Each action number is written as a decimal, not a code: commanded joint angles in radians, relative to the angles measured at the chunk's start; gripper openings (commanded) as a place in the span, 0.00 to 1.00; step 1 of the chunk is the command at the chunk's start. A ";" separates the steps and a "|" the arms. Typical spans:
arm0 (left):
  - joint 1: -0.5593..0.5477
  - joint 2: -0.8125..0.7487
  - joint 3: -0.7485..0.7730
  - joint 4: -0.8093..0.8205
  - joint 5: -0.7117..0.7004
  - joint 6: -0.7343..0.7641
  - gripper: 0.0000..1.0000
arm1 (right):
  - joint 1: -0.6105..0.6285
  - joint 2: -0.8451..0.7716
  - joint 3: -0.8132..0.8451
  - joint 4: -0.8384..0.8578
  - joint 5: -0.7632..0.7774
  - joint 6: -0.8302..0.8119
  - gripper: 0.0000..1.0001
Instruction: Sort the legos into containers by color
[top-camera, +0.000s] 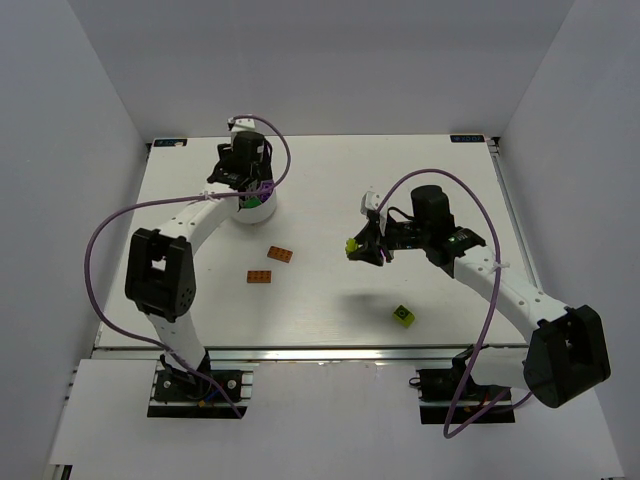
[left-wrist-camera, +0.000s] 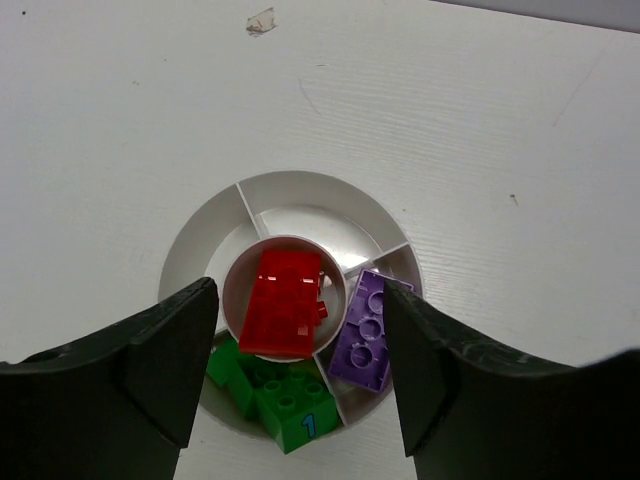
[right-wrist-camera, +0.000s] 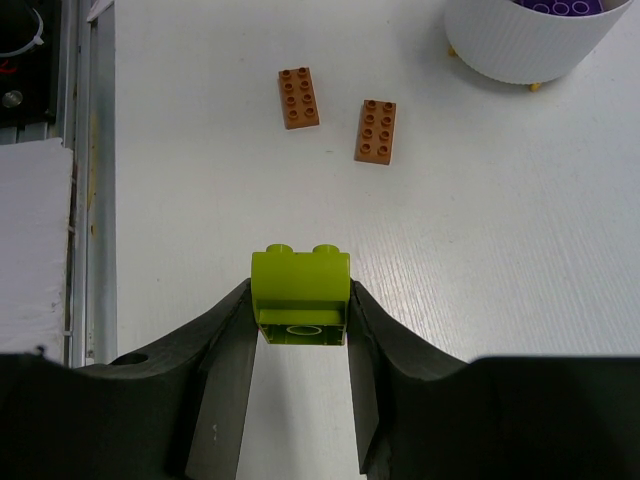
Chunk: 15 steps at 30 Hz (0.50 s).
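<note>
My right gripper (right-wrist-camera: 300, 320) is shut on the lime-green block (right-wrist-camera: 300, 290) and holds it above the table; it shows in the top view (top-camera: 352, 246) too. Two flat orange plates (top-camera: 280, 254) (top-camera: 260, 277) lie mid-table, also in the right wrist view (right-wrist-camera: 299, 97) (right-wrist-camera: 376, 131). A green cube (top-camera: 403, 315) sits at the front right. My left gripper (left-wrist-camera: 300, 340) is open above the round white dish (left-wrist-camera: 290, 195). The dish holds a red piece (left-wrist-camera: 285, 300), a purple plate (left-wrist-camera: 365, 330) and a green brick (left-wrist-camera: 285, 400).
The dish (top-camera: 258, 208) stands at the back left of the table under my left arm. White walls close in the table on three sides. A metal rail (top-camera: 300, 350) runs along the front edge.
</note>
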 joint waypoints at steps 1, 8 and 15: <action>0.003 -0.120 0.010 -0.011 0.067 -0.006 0.77 | 0.001 0.009 0.001 0.020 -0.012 0.005 0.00; 0.003 -0.425 -0.291 0.168 0.326 -0.024 0.53 | 0.003 0.023 0.011 0.019 -0.013 0.011 0.00; 0.003 -0.563 -0.507 0.358 0.849 -0.219 0.14 | 0.001 0.013 0.001 0.036 0.014 0.005 0.00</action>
